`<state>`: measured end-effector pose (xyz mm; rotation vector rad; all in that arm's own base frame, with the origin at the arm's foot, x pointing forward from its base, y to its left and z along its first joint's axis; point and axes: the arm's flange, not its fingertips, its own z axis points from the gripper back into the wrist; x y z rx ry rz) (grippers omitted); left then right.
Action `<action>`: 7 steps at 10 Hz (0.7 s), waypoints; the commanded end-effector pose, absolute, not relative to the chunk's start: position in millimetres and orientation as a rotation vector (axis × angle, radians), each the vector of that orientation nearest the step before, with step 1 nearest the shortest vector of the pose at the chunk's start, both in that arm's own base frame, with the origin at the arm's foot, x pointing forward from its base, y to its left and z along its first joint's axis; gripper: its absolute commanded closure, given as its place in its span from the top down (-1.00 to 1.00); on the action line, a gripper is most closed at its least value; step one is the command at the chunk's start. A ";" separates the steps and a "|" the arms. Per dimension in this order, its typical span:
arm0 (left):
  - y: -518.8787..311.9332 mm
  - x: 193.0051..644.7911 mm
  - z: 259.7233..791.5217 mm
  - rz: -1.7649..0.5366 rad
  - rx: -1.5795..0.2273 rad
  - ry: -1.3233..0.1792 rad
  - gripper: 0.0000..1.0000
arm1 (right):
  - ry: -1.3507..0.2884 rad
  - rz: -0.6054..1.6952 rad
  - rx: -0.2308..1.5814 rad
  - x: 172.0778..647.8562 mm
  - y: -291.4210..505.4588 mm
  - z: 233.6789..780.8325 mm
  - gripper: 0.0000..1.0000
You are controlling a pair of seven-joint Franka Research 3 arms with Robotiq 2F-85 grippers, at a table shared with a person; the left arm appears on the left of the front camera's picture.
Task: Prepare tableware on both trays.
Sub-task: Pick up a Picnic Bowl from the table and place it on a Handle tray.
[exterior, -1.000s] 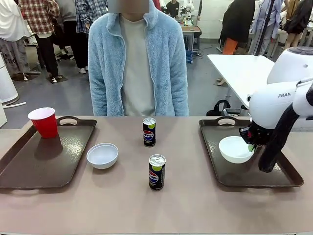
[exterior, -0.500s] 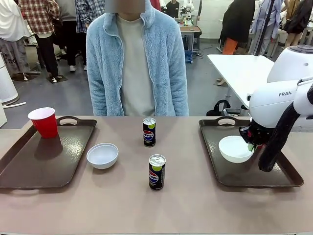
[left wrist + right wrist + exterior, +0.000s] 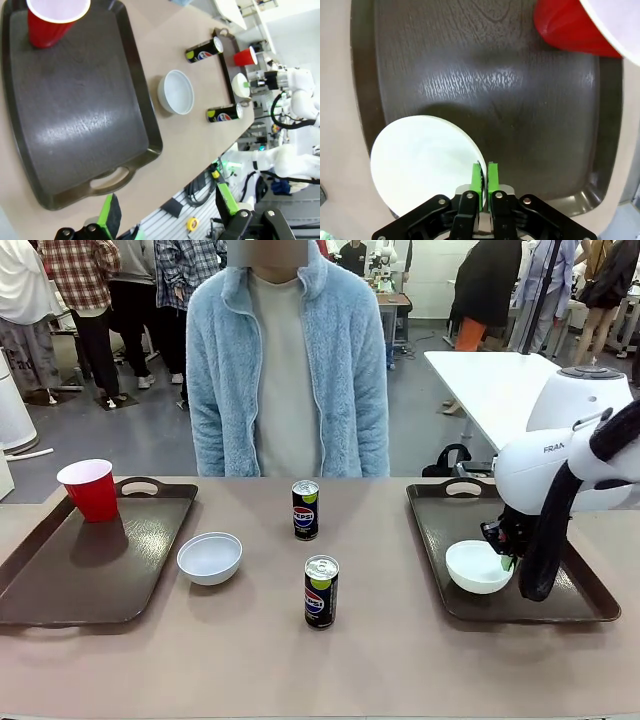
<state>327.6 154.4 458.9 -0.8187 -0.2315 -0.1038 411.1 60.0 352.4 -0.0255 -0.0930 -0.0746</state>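
Observation:
On the right tray a white bowl rests low on the floor, and my right gripper pinches its right rim. In the right wrist view the green pads stand close together on the bowl's edge, with a red cup farther along the tray. The left tray carries a red cup at its far corner. A second white bowl and two Pepsi cans stand on the bare table. My left gripper hangs open short of the left tray's near end.
A person in a light blue fleece jacket stands at the table's far edge, hands out of sight. A white table stands behind on the right. Bare tabletop lies between the trays and along the front.
My right arm has come down and the white bowl has dropped from above the right tray onto its floor. The left side of the table is unchanged.

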 end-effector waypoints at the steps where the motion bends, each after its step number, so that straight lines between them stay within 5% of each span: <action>1: 155.2 327.8 458.8 -0.103 -0.830 -0.245 1.00 | -0.093 -0.046 -0.025 420.6 56.5 353.1 0.25; 2: 155.2 327.8 458.8 -0.103 -0.830 -0.245 1.00 | -0.090 -0.037 -0.026 419.9 55.5 354.0 1.00; 4: 155.2 327.8 458.8 -0.103 -0.830 -0.245 1.00 | -0.112 -0.030 -0.031 415.7 53.7 368.4 1.00; 5: 155.2 327.8 458.8 -0.103 -0.830 -0.245 1.00 | -0.128 -0.024 -0.042 412.4 54.0 381.7 0.74; 6: 155.2 327.8 458.8 -0.103 -0.830 -0.245 1.00 | -0.116 -0.019 -0.059 407.3 56.3 398.7 0.15; 7: 155.2 327.8 458.8 -0.103 -0.830 -0.245 1.00 | -0.110 -0.034 -0.050 403.6 59.7 415.2 1.00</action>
